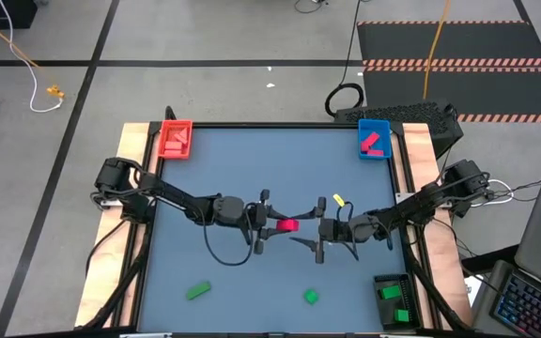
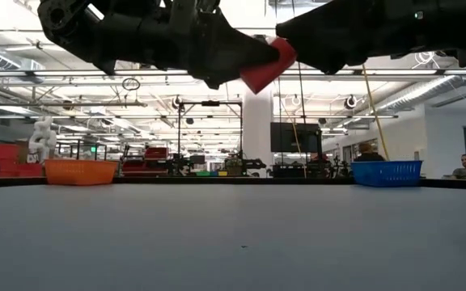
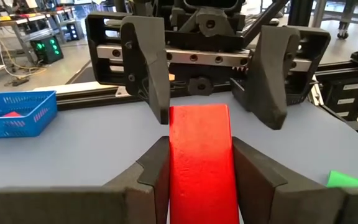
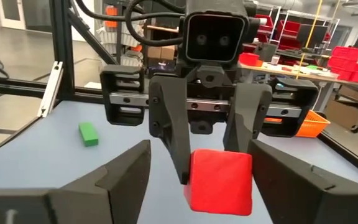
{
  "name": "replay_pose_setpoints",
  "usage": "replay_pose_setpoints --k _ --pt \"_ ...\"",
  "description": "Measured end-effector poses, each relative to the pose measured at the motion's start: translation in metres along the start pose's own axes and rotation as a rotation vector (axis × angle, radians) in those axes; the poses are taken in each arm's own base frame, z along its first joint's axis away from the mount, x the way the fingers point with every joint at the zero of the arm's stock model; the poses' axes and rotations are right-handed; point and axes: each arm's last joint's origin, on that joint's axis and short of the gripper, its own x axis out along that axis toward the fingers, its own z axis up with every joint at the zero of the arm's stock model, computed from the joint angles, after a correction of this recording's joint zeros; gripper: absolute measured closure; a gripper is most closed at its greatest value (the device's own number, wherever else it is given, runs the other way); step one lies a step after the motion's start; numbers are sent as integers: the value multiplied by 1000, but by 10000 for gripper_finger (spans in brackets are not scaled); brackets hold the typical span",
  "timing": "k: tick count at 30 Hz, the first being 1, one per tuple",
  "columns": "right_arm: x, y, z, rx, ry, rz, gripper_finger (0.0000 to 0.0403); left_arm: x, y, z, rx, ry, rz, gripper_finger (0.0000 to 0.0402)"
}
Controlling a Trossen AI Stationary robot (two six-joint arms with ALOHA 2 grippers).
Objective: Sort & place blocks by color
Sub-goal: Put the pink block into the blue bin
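Two grippers, one red bar [image 1: 287,225] — four green blocks [image 1: 198,292].

Bar block [image 1: 287,225] raised mid-table between left gripper [image 1: 263,223] and right gripper [image 1: 320,228]; trays [image 1: 176,139] at far corners

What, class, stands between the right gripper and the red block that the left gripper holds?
Nothing visible. The left gripper holds the red block above the table; the right gripper faces it, fingers open on either side of its free end.
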Motion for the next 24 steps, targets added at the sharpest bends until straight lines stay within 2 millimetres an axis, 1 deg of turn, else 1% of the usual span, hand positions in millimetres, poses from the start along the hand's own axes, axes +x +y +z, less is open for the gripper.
replay_pose_setpoints --k 13,18,19,20,24 --pt "2 -4 0 4 3 -13 280 0 -7 4 62 -39 -6 273" --pt "2 -4 0 -19 3 -21 281 0 -6 3 70 -32 3 273" --pt "2 -5 0 -28 5 -29 281 0 -5 2 73 -28 7 267" --pt "2 -5 -1 -42 8 -38 281 0 -4 2 78 -27 15 249" --pt "1 -8 -1 -102 26 -126 281 0 4 0 77 4 124 130"
